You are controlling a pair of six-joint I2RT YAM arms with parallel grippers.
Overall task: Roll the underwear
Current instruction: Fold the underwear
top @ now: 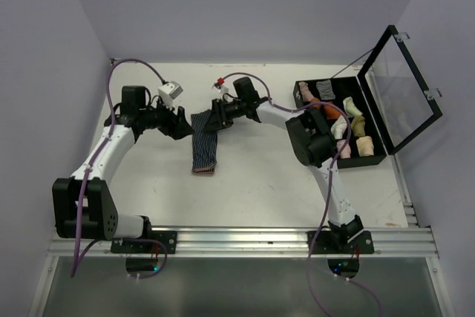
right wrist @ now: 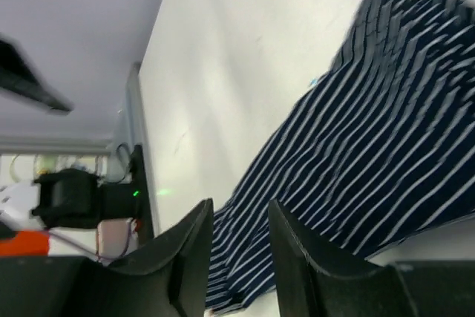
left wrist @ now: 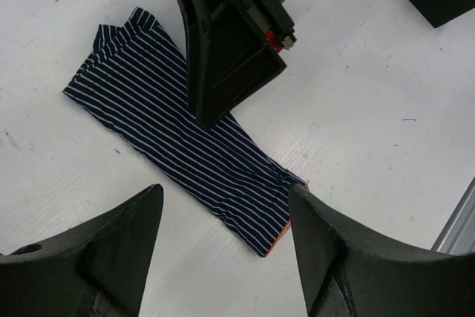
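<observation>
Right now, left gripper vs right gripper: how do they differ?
The left gripper has its jaws wide apart, while the right gripper leaves only a narrow gap. The left gripper is off the striped underwear, beside it. The right gripper has its tips in the air above the garment. Shared: both are black, and they face the same garment from opposite sides.

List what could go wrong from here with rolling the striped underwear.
1. The left claw and right claw are close together over the underwear; they might collide.
2. The right claw's tip hovers above the cloth; dragging could bunch the flat strip instead of rolling it.
</observation>
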